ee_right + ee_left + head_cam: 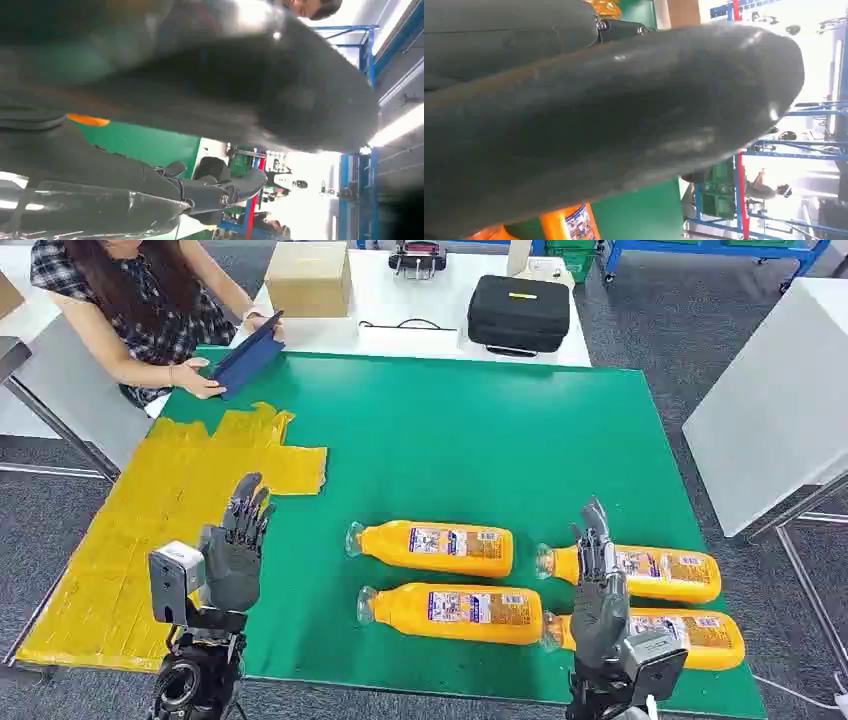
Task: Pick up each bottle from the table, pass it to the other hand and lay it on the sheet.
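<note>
Four bottles (440, 548) lie near the open right robot hand (598, 585); the empty left robot hand (236, 550) waits beside the yellow sheet (150, 530) to receive them

head view looks forward and down over the desk (480, 430); both wrist views sit tight behind their hands, sharing its green surface.
</note>
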`<state>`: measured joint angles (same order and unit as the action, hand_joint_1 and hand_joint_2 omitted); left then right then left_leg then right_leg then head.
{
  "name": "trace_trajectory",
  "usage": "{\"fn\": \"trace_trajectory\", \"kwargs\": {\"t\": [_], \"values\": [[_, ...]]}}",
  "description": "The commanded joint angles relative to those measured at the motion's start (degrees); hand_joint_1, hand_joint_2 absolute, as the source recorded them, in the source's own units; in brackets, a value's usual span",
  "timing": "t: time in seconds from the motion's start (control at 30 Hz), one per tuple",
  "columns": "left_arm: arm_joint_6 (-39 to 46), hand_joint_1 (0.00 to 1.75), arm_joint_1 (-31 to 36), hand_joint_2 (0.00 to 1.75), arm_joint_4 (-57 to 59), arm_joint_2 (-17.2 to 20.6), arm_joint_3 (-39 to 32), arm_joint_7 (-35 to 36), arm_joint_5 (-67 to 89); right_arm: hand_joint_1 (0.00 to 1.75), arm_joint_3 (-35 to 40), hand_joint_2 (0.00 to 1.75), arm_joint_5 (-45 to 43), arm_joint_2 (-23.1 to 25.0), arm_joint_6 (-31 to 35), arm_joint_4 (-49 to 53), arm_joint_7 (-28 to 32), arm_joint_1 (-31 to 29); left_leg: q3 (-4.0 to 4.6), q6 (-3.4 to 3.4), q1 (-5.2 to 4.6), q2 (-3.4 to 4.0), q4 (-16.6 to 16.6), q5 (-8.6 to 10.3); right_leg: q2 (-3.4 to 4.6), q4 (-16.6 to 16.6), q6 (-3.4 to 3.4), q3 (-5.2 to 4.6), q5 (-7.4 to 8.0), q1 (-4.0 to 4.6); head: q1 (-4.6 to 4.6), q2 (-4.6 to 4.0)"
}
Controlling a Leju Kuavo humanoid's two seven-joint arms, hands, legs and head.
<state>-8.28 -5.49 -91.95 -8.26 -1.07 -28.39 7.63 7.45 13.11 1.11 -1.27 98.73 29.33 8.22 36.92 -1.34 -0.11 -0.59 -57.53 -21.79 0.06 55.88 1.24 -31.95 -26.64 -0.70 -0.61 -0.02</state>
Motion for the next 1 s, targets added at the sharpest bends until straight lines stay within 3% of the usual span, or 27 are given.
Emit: {"fn": "trace_trajectory", "kwargs": {"t": [0.03, 1.0], "values": [[0.3, 0.0, -0.3, 0.0, -1.1, 0.4, 0.1, 0.1, 0.3, 0.0, -1.1, 0.0, -1.4, 2.0, -1.6, -2.5, 0.1, -3.4, -0.32, 0.11, 0.01, 0.16, 0.0, -0.16, 0.11, -0.1, -0.07, 0.32, -0.1, 0.01, 0.0, 0.0], [0.0, 0.0, -1.3, 0.0, -1.9, 0.3, -0.6, -0.6, -0.2, 0.0, -0.8, 0.0, -2.0, 1.3, -2.1, -3.7, 0.4, -4.6, -0.43, 0.11, 0.01, 0.16, 0.1, -0.18, 0.11, -0.1, -0.07, 0.45, -0.11, 0.02, -0.02, 0.0]]}}
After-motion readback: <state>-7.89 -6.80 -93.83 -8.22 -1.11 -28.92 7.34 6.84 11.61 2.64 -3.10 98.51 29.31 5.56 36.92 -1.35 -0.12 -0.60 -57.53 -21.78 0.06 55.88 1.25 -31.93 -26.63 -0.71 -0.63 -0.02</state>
